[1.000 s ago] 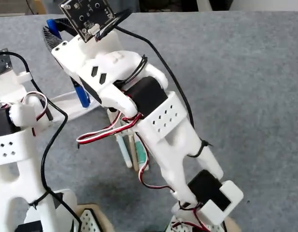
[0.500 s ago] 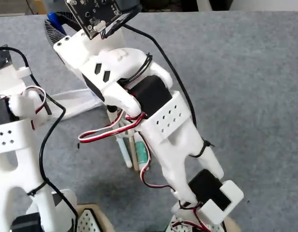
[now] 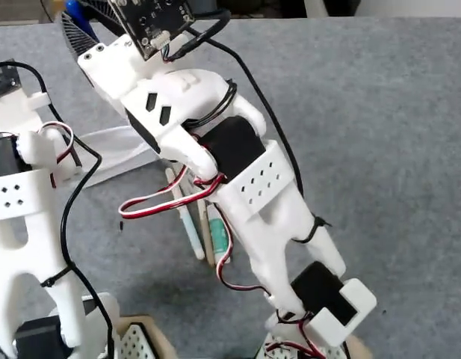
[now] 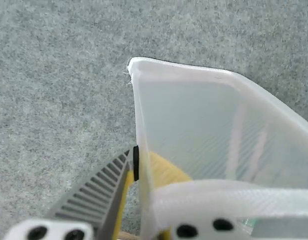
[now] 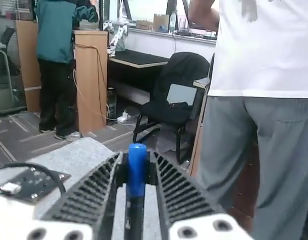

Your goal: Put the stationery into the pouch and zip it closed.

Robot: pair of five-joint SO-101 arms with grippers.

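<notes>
My right gripper [image 5: 136,162] is shut on a blue pen [image 5: 136,167], which stands upright between the ribbed fingers [image 5: 89,192] with its end towards the room. From above, this gripper [image 3: 79,19] sits at the far left of the table, and the blue pen [image 3: 72,10] pokes out above it. The translucent pouch [image 4: 203,125] hangs from my left gripper [image 4: 139,172], which is shut on its edge. In the high view the pouch [image 3: 114,149] lies between the two arms. A white pen [image 3: 187,221] and other stationery [image 3: 217,233] lie on the grey mat under the right arm.
The grey mat [image 3: 379,112] stretches to the right. The left arm [image 3: 21,202] stands close beside the right arm [image 3: 245,187], with cables looping between them. A person in a white shirt [image 5: 263,45] stands beyond the table's far edge.
My right gripper has risen and swung towards the far left with the blue pen, whose lower end no longer shows beside the pouch. The left arm and pouch have shifted slightly.
</notes>
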